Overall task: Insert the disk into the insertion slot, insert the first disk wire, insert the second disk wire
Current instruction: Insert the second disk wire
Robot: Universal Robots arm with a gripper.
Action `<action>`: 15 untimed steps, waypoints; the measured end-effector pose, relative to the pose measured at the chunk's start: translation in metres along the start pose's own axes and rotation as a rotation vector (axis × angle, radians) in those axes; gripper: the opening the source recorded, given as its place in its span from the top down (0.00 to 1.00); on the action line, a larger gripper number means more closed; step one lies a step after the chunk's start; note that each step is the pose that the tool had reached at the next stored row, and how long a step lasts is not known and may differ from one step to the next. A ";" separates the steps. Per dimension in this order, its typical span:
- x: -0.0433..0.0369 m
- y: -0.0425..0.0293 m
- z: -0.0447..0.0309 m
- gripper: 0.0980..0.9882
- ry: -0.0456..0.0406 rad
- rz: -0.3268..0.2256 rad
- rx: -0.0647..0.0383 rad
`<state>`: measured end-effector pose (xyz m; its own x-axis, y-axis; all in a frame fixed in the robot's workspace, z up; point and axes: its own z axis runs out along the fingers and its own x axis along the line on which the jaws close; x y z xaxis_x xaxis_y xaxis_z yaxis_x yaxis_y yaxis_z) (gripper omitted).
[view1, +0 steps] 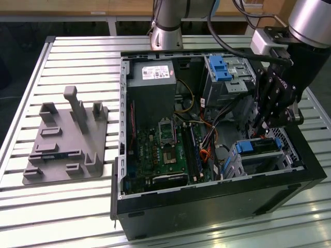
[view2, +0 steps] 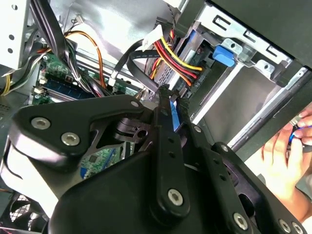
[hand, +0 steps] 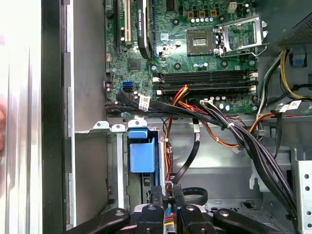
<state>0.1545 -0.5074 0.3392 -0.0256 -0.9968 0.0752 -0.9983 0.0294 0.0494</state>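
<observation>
Reaching into the open black computer case, the gripper has its fingers nearly closed, pinching a wire connector at the blue-framed silver disk, seated in the small silver-grey sheet-metal cage.

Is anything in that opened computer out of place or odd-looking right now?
One thing: a person's hand sits just outside the computer case, close to where the gripper works among the loose wires. The empty processor socket may simply be the setup. Nothing looks spilled or broken.
</observation>
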 end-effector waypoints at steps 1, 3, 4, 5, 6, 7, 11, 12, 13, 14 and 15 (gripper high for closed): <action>0.0006 0.0000 0.0000 0.89 -0.0101 -0.001 0.000; 0.0024 -0.0001 0.0002 0.89 -0.0316 -0.002 -0.001; 0.0026 -0.0001 0.0001 0.89 -0.0321 -0.002 -0.001; 0.0026 -0.0001 0.0002 0.89 -0.0322 -0.002 -0.001; 0.0026 -0.0001 0.0002 0.89 -0.0322 -0.002 -0.001; 0.0026 -0.0001 0.0001 0.89 -0.0322 -0.002 -0.001; 0.0029 -0.0001 0.0001 0.89 -0.0321 -0.002 -0.001; 0.0032 -0.0001 0.0001 0.89 -0.0321 -0.002 -0.001; 0.0035 -0.0001 0.0002 0.89 -0.0322 -0.002 -0.001; 0.0041 -0.0002 0.0002 0.89 -0.0322 -0.002 -0.001; 0.0047 -0.0002 0.0003 0.89 -0.0321 -0.002 -0.001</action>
<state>0.1545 -0.5121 0.3392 -0.0256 -0.9987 0.0431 -0.9983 0.0278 0.0503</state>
